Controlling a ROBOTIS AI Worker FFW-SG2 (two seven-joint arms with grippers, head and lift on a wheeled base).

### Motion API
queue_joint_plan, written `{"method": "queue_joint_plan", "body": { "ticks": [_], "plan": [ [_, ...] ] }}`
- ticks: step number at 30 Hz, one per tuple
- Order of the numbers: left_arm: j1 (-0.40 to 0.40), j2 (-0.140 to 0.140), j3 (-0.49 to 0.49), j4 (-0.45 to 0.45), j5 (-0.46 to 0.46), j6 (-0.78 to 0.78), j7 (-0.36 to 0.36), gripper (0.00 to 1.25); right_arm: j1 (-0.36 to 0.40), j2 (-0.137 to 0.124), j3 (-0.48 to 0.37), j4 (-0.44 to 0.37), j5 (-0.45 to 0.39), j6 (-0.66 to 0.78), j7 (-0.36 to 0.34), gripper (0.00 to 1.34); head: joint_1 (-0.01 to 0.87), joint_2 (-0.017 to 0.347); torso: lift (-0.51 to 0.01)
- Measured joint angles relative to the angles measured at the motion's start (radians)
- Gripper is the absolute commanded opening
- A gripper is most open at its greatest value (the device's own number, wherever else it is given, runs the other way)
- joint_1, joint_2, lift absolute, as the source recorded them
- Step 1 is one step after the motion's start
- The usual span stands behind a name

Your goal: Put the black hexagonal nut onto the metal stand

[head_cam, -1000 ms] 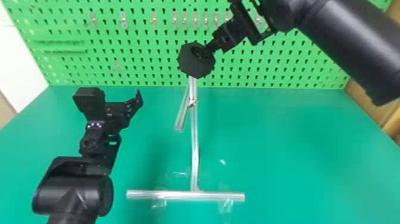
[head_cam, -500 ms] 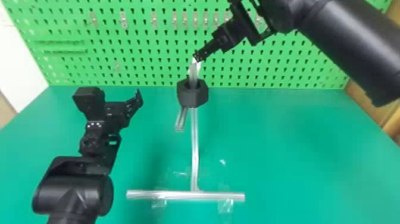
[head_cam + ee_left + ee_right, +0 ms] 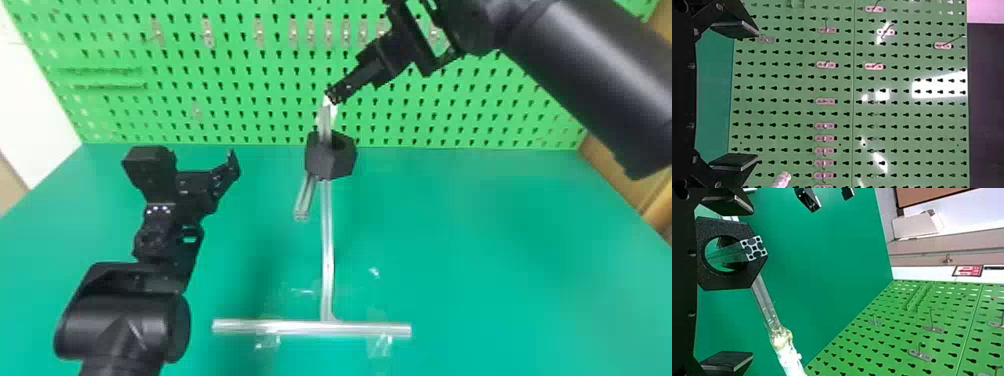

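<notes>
- Right now, the black hexagonal nut (image 3: 320, 165) is around a bar at the upper part of the metal stand (image 3: 327, 250), with the bar's top rising above it.
- In the right wrist view, that bar passes through the nut's round hole, its square, grooved end lying over the rim on one side.
- The right gripper (image 3: 332, 96) comes down at a slant from the right in the head view, its tips near the top of the bar and above the nut, apart from it.
- Its two fingers are spread wide and pinch nothing; the right wrist view has the nut in line with the gap, toward one of them.
- The left gripper (image 3: 205, 159) is over the left side of the work, well apart from the stand; its fingers are spread wide too, with nothing between them.
- A short bar (image 3: 306, 197) slants down and out from below the nut, on the left of the upright.
- The upright meets a crosswise base bar (image 3: 280, 327) on the green table (image 3: 475, 250), and clear tape (image 3: 380, 345) shows near the foot.
- In the right wrist view, a bar runs out from beside the nut to a white-wrapped end (image 3: 788, 356).
- Behind the table stands a green pegboard (image 3: 250, 100) with small metal hooks (image 3: 207, 32); a red and white sign (image 3: 967, 270) hangs farther off.
</notes>
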Motion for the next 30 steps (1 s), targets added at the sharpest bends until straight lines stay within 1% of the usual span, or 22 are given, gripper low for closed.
{"method": "queue_joint_plan", "body": {
  "ticks": [6,9,12,16,19,25,30],
  "plan": [
    [0.0,0.0,0.001,0.0,0.0,0.0,0.0,1.08,0.002,0.0,-0.008,0.0,-0.002,-0.001,0.006,1.34,0.693,0.081,-0.001],
    [0.0,0.0,0.002,0.0,0.0,0.0,0.0,1.08,0.005,0.0,-0.03,-0.002,0.003,0.004,0.035,1.34,0.693,0.081,-0.001],
    [0.001,0.0,0.003,0.0,0.001,0.0,0.0,1.08,0.013,0.0,-0.079,-0.023,0.032,0.021,0.07,1.34,0.693,0.081,-0.001],
    [0.004,0.0,0.007,-0.004,0.001,0.0,0.0,1.08,0.031,-0.003,-0.168,-0.09,0.096,0.064,0.099,1.34,0.693,0.081,-0.001],
    [0.008,0.0,0.013,-0.01,0.001,0.0,0.0,1.08,0.055,-0.005,-0.243,-0.148,0.133,0.086,0.103,1.34,0.693,0.081,-0.001],
    [0.018,0.0,0.026,-0.023,0.001,0.0,0.0,1.08,0.125,-0.009,-0.404,-0.232,0.154,0.094,0.103,1.34,0.693,0.081,-0.001],
    [0.023,0.0,0.032,-0.033,0.001,0.0,0.0,1.08,0.188,-0.012,-0.51,-0.282,0.167,0.07,0.103,1.34,0.693,0.081,-0.001]
  ]
}}
